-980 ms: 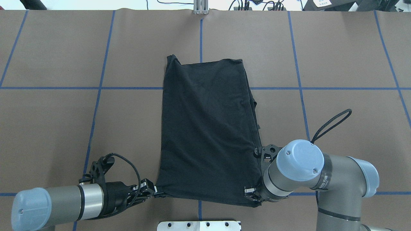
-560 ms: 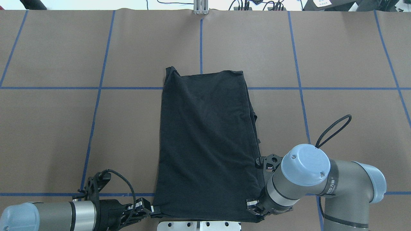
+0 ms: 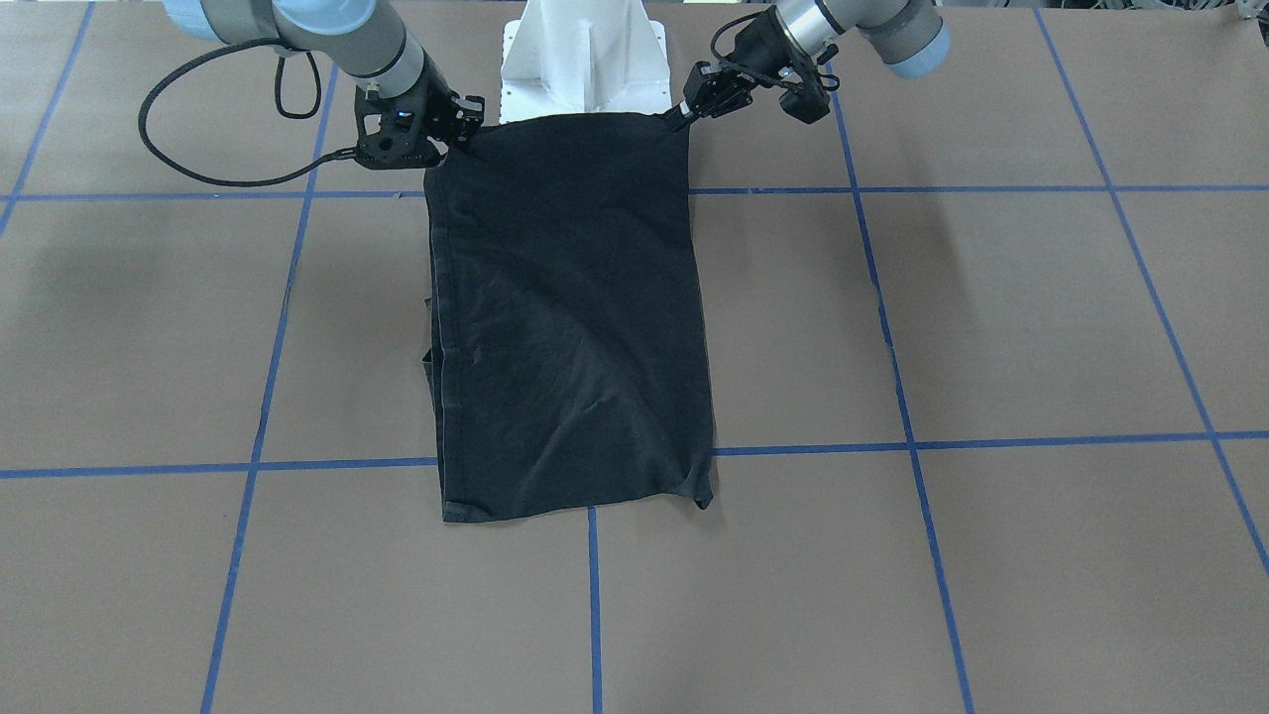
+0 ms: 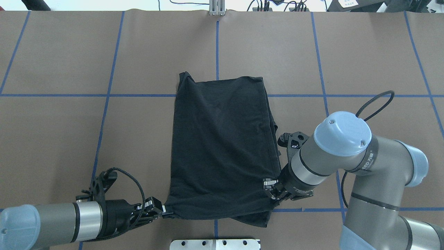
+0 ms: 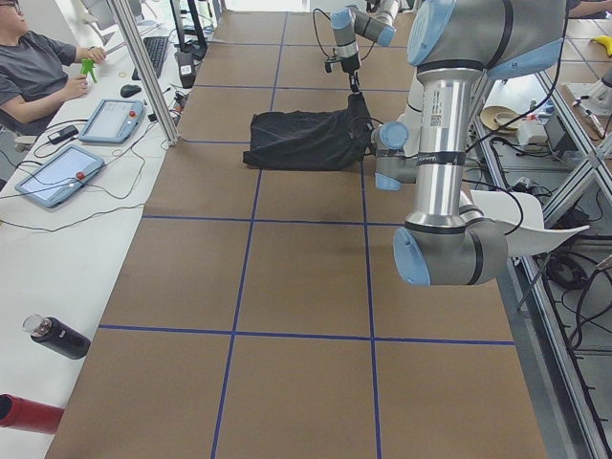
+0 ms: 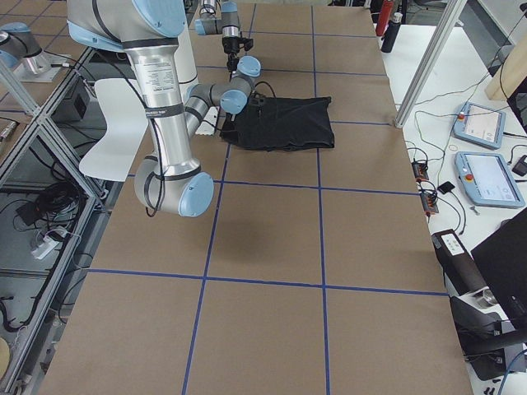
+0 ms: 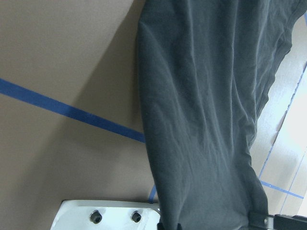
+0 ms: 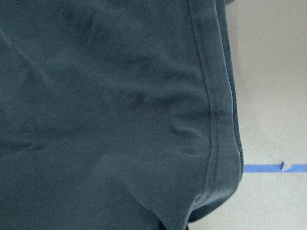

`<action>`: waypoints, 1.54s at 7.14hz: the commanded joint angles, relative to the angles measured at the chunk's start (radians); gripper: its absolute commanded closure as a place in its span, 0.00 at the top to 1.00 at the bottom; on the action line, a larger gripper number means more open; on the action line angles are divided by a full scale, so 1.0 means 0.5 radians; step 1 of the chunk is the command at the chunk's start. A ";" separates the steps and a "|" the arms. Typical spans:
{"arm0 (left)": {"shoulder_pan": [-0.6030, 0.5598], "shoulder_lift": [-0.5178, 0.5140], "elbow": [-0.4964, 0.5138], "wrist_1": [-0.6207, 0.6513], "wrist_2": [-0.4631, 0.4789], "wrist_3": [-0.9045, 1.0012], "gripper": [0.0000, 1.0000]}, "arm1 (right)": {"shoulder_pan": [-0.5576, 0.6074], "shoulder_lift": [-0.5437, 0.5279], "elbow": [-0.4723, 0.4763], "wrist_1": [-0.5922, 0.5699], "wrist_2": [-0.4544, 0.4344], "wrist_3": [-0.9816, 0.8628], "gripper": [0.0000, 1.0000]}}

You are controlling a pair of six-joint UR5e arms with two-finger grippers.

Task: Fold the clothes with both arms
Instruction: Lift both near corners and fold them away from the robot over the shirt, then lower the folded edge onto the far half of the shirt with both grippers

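Note:
The black T-shirt [image 4: 222, 146] lies folded into a long rectangle at mid-table, plain side up. My left gripper [image 4: 165, 209] is shut on its near left corner. My right gripper [image 4: 274, 189] is shut on the near right corner, and a flap of cloth hangs below it. In the front-facing view the T-shirt [image 3: 565, 317] has its near edge held up off the table between the left gripper [image 3: 682, 115] and the right gripper [image 3: 458, 134]. The far end rests flat. Both wrist views show dark cloth [image 7: 206, 120] [image 8: 105, 110].
The white pedestal base [image 4: 215, 244] sits just behind the raised shirt edge. Blue tape lines [image 4: 107, 95] grid the brown table. A person [image 5: 38, 67] sits at a side desk with tablets [image 5: 57, 172] beside the table.
Both grippers, earlier drawn back toward the base with the shirt, have lifted its near edge a little higher. The right arm has risen more, and cloth now sags beneath that corner.

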 commanded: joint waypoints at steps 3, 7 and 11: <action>-0.781 -0.664 0.221 0.649 -0.351 0.057 0.00 | 0.453 0.454 -0.459 0.009 0.005 -0.022 0.00; -0.991 -0.914 0.810 0.564 -0.339 0.223 0.00 | 0.644 0.835 -1.247 0.412 -0.072 -0.160 0.00; -1.016 -0.933 0.958 0.487 -0.333 0.220 0.00 | 0.733 0.829 -1.439 0.525 -0.106 -0.160 0.00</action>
